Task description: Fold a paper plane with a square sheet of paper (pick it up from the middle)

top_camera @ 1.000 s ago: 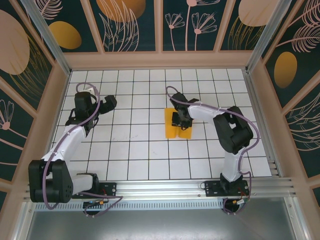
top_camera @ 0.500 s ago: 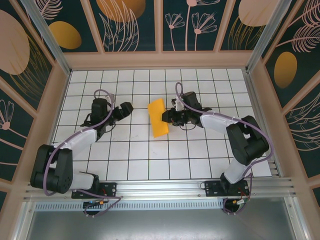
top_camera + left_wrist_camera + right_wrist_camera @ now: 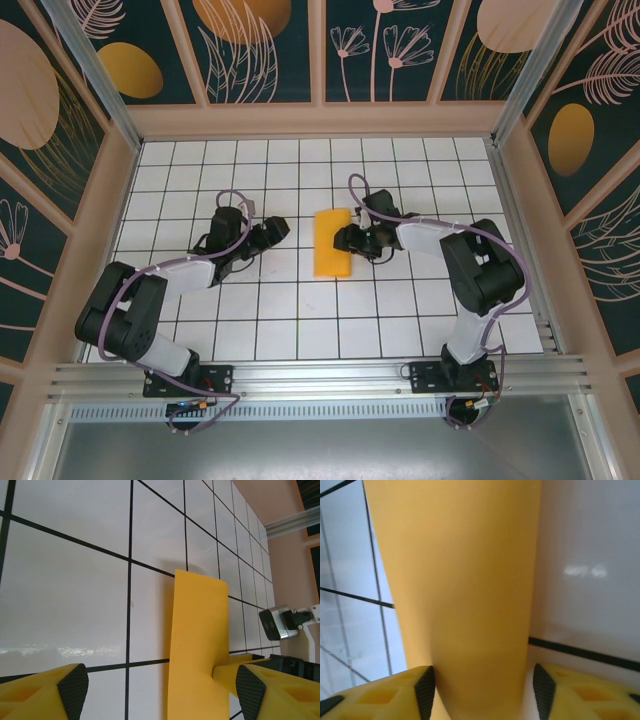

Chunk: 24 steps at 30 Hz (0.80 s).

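Left gripper (image 3: 276, 232): jaws wide apart, paper just ahead of them.
Right gripper (image 3: 347, 240): jaws apart, straddling the paper's edge, not pinching.
Paper (image 3: 331, 245): folded strip, flat between both grippers.
Risk: a pad nudging the loose strip could skew it or spring the fold.

the orange-yellow square sheet of paper (image 3: 332, 243), folded to a narrow strip, lies flat on the tiles (image 3: 280, 300)

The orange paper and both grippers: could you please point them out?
orange paper (image 3: 331, 246): top view, its middle.
left gripper (image 3: 284, 229): top view, between its jaws.
right gripper (image 3: 343, 240): top view, between its jaws.
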Available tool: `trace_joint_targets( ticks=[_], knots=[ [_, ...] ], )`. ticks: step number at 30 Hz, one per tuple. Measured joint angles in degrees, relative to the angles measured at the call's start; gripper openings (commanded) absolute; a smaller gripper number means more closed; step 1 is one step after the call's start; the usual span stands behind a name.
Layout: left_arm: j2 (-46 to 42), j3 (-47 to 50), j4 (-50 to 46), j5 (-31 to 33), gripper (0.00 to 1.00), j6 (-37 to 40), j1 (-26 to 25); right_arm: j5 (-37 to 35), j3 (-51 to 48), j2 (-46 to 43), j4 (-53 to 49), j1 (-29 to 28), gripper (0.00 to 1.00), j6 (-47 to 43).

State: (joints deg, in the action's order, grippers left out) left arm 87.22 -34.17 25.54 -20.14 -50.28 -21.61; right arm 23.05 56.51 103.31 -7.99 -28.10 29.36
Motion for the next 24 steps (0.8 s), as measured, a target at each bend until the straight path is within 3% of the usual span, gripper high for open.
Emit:
trace_joint_targets(
  ticks=[7, 24],
  knots=[
    [3.08, -0.61, 2.38, -1.09, 0.78, -1.66, -2.14, -2.45, 0.79, -0.02, -1.44, 0.07, 0.62, -0.98],
    [17.03, -6.78, 14.84, -12.28, 0.57, -5.51, -6.93, 1.77, -1.84, -4.22, -0.28, 2.62, 0.61, -0.81]
  ],
)
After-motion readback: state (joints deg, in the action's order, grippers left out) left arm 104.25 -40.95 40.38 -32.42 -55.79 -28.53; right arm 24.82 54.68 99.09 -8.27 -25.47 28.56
